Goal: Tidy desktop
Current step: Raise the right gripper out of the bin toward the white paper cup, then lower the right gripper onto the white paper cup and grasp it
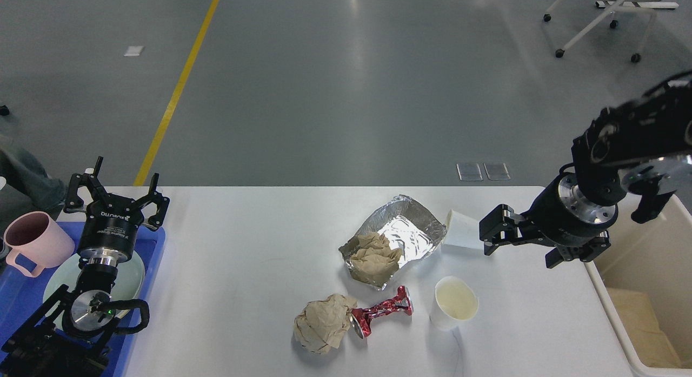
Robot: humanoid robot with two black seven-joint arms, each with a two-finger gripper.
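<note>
On the white desktop (243,258) lie a foil tray (405,225) holding crumpled brown paper (373,252), a white paper cup on its side (459,231), an upright paper cup (454,304), a crushed red can (381,312) and a brown paper ball (323,323). My right gripper (521,244) is open and high over the desktop, just right of the tipped cup, one finger overlapping the cup's end. Over the blue tray at the left my left gripper (116,190) is open and holds nothing.
The blue tray (16,306) at the left edge carries a pink mug (35,242) and a pale green plate (135,274). A cream bin (643,258) with brown paper inside stands off the desktop's right end. Beyond the far edge is grey floor with a chair base.
</note>
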